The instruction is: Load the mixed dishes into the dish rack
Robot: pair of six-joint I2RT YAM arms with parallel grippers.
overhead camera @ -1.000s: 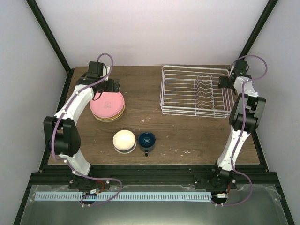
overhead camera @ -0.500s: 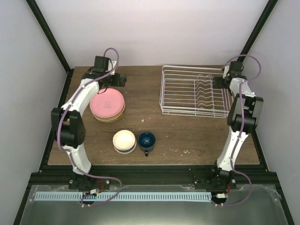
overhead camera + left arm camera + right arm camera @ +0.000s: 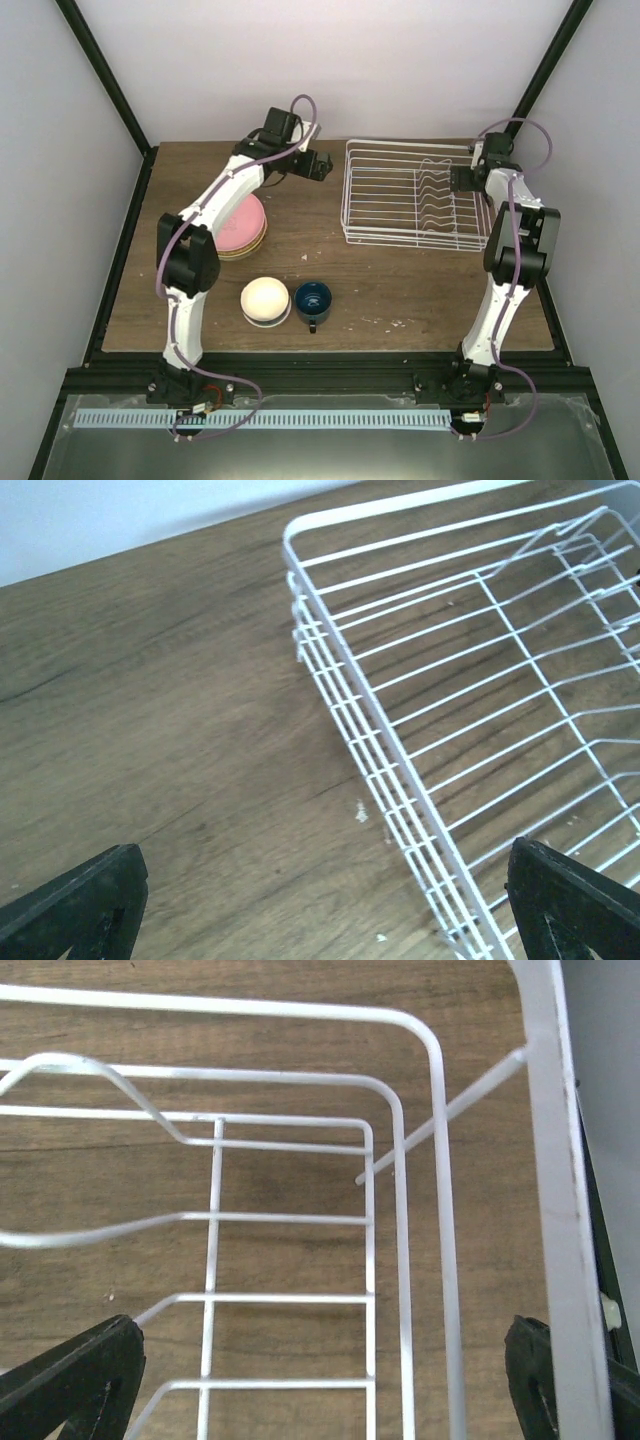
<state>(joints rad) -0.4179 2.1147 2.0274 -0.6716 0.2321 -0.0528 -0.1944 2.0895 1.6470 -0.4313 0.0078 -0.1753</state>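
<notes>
The left arm is covering part of the round pink plate, and the tan-yellow plate beneath it is showing only as a thin edge, its pattern too small to make out. The cream bowl is sitting on the white-and-blue bowl, which is peeking out as a narrow rim. Both wrist views are cutting off the fingers, showing only dark tips at the lower corners.

The rectangular white wire dish rack is standing at the far right of the brown wooden table, its upright prongs toward the right end. All five dishes are lying outside it, on the table's left and middle, the small dark blue mug just beside the bowls.

The left gripper is hovering by the rack's left wall, jaws released and grasping nothing. The right gripper is hanging over the rack's right end, jaws likewise spread wide around nothing.
</notes>
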